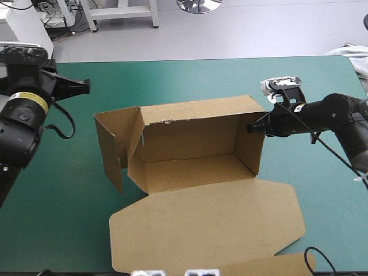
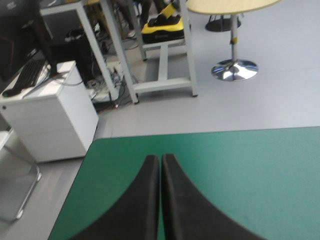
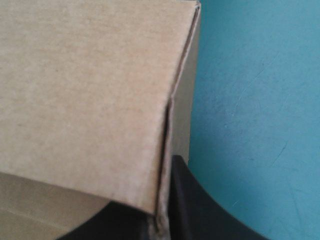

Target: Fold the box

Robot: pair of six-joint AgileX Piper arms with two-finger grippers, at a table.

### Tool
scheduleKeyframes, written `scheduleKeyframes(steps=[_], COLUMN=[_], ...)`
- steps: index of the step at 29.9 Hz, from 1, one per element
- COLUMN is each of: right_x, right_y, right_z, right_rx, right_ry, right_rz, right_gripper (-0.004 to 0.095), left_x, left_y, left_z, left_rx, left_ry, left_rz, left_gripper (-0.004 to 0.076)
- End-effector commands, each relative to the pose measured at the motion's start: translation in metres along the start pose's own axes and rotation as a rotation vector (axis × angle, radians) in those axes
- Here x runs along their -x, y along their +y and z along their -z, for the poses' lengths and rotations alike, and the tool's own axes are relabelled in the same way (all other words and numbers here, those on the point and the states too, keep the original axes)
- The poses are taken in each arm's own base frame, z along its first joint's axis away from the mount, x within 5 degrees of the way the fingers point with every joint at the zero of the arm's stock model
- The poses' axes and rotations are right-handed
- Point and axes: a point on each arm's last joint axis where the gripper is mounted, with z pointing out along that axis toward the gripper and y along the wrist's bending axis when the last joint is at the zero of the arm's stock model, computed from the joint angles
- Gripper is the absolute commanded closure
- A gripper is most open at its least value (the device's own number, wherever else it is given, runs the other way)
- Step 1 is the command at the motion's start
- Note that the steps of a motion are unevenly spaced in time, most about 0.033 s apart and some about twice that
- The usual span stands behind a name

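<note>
Brown box (image 1: 195, 172), seen from above: where did it sit?

Mid-table on the teal-green cover (image 1: 57, 218), with its back and right walls up, a flap standing out at nine o'clock and the lid flat toward six. Bare cover lay all round it. Grey floor (image 1: 259, 34) showed past the far edge at twelve, and a pale cloth (image 1: 353, 54) lay at the two o'clock corner.

And the arms?

The right gripper (image 1: 251, 129) met the right wall at three o'clock. The left gripper (image 1: 86, 86) hung at ten, well apart.

The left wrist view?

The left gripper (image 2: 161, 165) was pressed together on nothing, over bare cover (image 2: 240, 170), with floor (image 2: 260, 105) ahead.

The right wrist view?

The right gripper (image 3: 167, 200) was clamped on the box (image 3: 85, 100), the wall's board between its fingers and the cover (image 3: 255, 110) beside it.
</note>
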Motion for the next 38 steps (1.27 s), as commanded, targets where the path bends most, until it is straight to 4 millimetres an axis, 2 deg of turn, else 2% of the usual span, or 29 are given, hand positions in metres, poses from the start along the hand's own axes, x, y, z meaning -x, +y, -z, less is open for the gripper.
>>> scheduleKeyframes(steps=[1, 10, 17, 25, 28, 30, 35, 38], right_x=[0.014, 0.030, 0.047, 0.056, 0.062, 0.067, 0.071, 0.071], right_y=[0.008, -0.007, -0.021, -0.035, -0.039, -0.037, -0.020, -0.013], right_z=[0.008, -0.034, -0.067, -0.095, -0.104, -0.109, -0.119, -0.122], right_rx=[0.059, 0.099, 0.100, 0.074, 0.058, 0.043, -0.019, -0.054], right_ry=[0.024, 0.223, 0.253, 0.277, 0.221, 0.171, 0.125, 0.132], right_rz=[-0.034, -0.070, -0.097, -0.075, -0.068, -0.057, 0.052, 0.107], right_gripper=[0.0907, 0.0907, 0.0907, 0.0906, 0.0904, 0.0869, 0.0661, 0.0619], left_x=[0.004, -0.022, -0.048, -0.059, -0.059, -0.060, -0.061, -0.064], left_y=[0.024, 0.060, 0.081, 0.082, 0.081, 0.081, 0.081, 0.080], left_z=[0.003, -0.014, -0.037, -0.046, -0.046, -0.046, -0.045, -0.044], left_rx=[0.027, 0.038, 0.032, -0.017, -0.025, -0.026, -0.030, -0.036], left_ry=[-0.011, 0.139, 0.314, 0.402, 0.404, 0.406, 0.423, 0.455], left_rz=[0.026, 0.132, 0.214, 0.271, 0.261, 0.261, 0.261, 0.249], left_gripper=[0.0730, 0.0730, 0.0730, 0.0730, 0.0730, 0.0730, 0.0730, 0.0730])
